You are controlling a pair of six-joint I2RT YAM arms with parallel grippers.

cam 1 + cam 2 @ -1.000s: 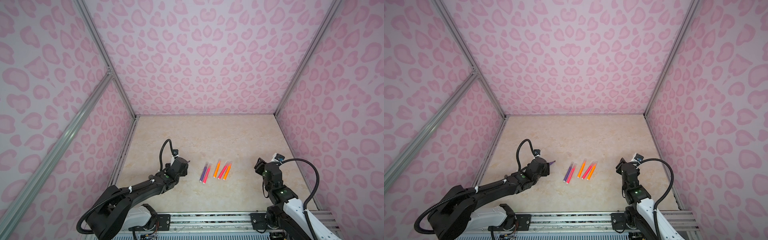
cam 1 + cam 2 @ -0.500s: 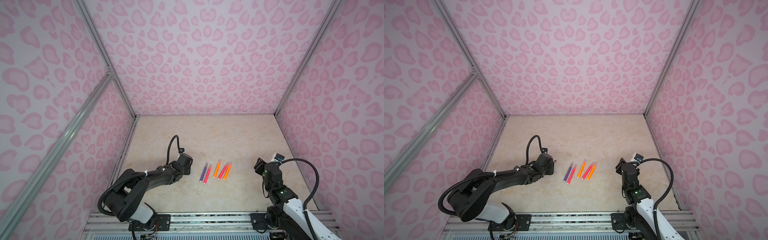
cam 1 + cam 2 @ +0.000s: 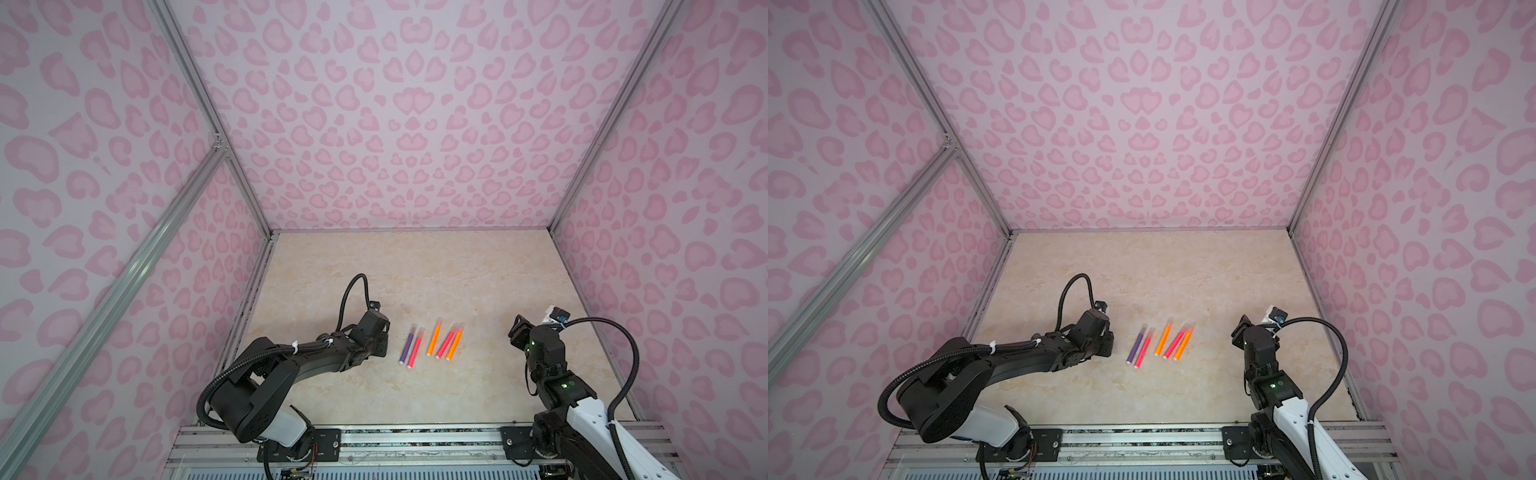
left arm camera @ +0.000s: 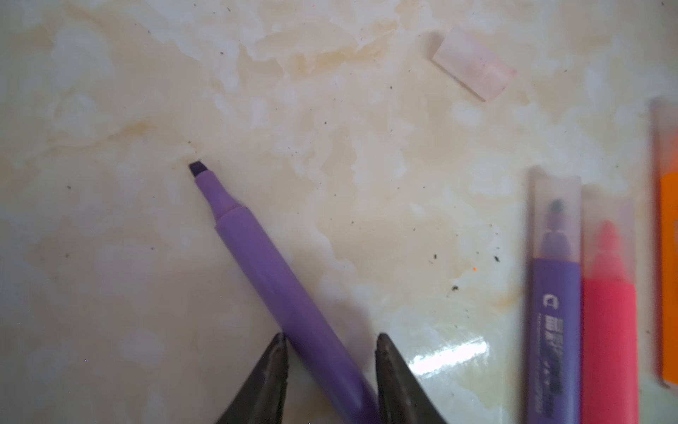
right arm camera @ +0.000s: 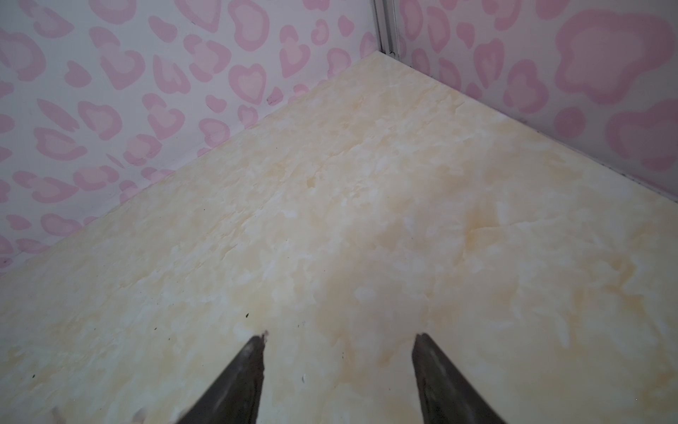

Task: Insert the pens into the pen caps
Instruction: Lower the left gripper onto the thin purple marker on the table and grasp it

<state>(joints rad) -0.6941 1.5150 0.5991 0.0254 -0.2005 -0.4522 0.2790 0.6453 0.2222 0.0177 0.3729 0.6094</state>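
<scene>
Capping looks done on 5 capped pens (image 3: 432, 343), rowed mid-surface; 1 bare purple pen (image 4: 264, 264) lies just beside them.
Jaws of left gripper (image 4: 330, 336) straddle it part-open, not yet clamped; loose cap (image 4: 473, 62) near; right gripper (image 5: 343, 337) wide, empty.

- The beige marbled tabletop (image 3: 415, 266) is bare across its upper half in both top views, up to the pink heart-patterned walls (image 3: 407, 124).
- A row of five capped felt-tip markers (image 3: 432, 343) blocks the lower centre.
- A short clear plastic cap (image 4: 475, 62) lies loose near the row.
- The black left arm (image 3: 299, 357) stretches low across the lower left.
- A bare lane separates the row from the black right arm (image 3: 540, 349).
</scene>
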